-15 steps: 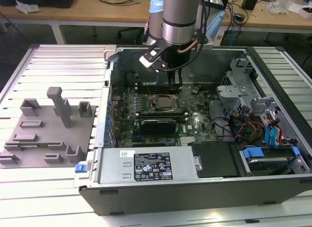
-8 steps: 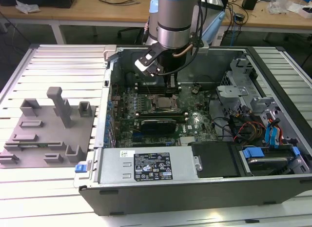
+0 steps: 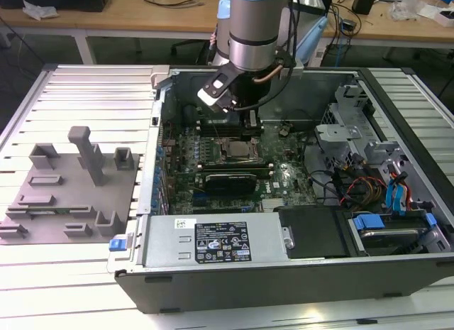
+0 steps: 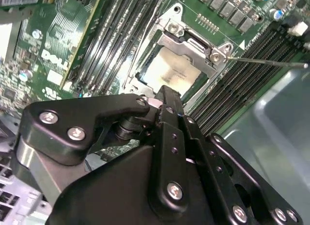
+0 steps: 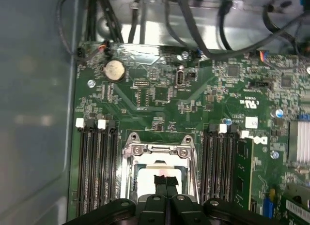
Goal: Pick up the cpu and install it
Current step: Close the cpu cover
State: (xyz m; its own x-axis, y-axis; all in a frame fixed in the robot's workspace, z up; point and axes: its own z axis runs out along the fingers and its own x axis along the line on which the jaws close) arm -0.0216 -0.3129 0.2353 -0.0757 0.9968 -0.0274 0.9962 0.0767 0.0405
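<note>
- The arm hangs over the open computer case (image 3: pixel 298 273). Its gripper (image 3: pixel 251 128) points down at the middle of the motherboard (image 3: pixel 284 177), towards the far side of the case.
- The cpu (image 5: pixel 145 179) lies flat in the socket (image 4: pixel 193 41), pale silver top up, ringed by the metal frame (image 5: pixel 157 150). Memory slots (image 5: pixel 97 162) flank it on both sides.
- In both wrist views the fingers (image 5: pixel 160 186) are pressed together with only a thin seam between them. The claw is clenched on nothing I can see, its tips right over one edge of the chip. I cannot tell whether they touch it.
- The grey tray (image 3: pixel 64 195) sits outside the case on the exterior view's left, well away from the arm.
- To my eye the chip is light, stiff and smooth, so the metal top would be slippery under a pinch.
- I would guess its underside and the socket contacts are delicate. Dropped at a tilt or pushed sideways, either could be damaged.
- The safe hold looks to be across two opposite edges by the thin darker rim, keeping it level. The frame crowds those edges, leaving little finger room.
</note>
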